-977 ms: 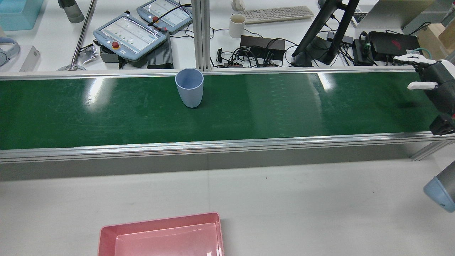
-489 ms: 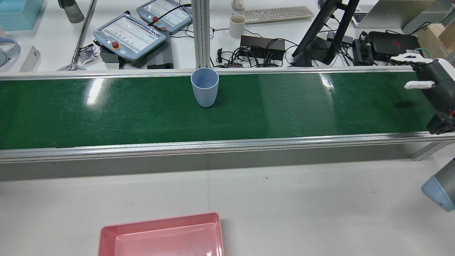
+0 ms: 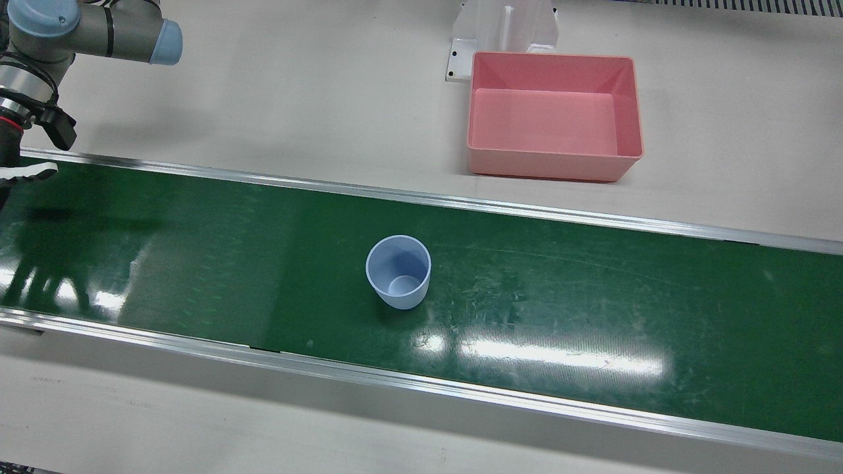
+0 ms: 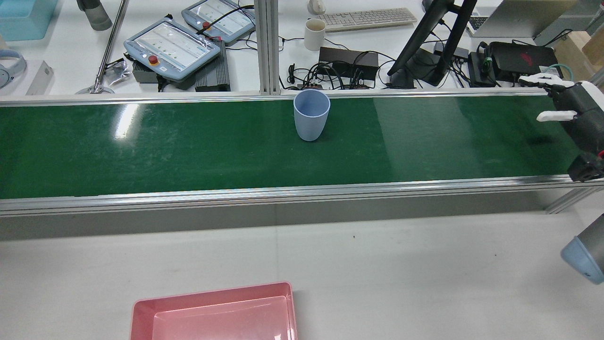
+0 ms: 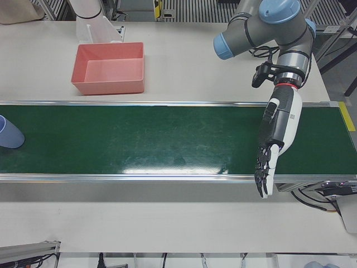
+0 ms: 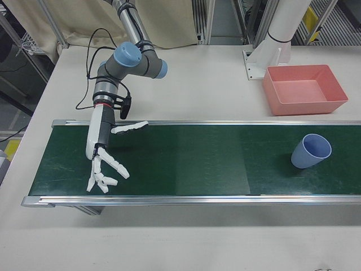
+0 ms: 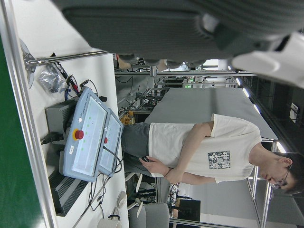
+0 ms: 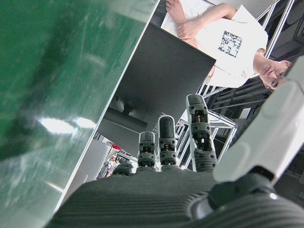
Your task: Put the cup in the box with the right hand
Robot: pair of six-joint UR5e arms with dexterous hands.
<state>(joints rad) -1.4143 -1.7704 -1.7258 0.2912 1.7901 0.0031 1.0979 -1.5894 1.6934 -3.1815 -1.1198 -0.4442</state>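
Both hands, right hand (image 6: pixel 101 161) included: fingers spread, empty.

Pale blue cup (image 3: pixel 398 272), pink box (image 3: pixel 554 116), glossy green belt (image 3: pixel 593 296).

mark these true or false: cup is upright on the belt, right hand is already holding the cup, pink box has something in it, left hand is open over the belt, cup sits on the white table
1. The blue cup stands upright on the green conveyor belt. True.
2. The right hand holds the cup. False: it is open, far along the belt from the cup.
3. The pink box has something in it. False: it shows only its bare floor.
4. The left hand is open over the belt. True.
5. The cup sits on the white table. False: it is on the belt.
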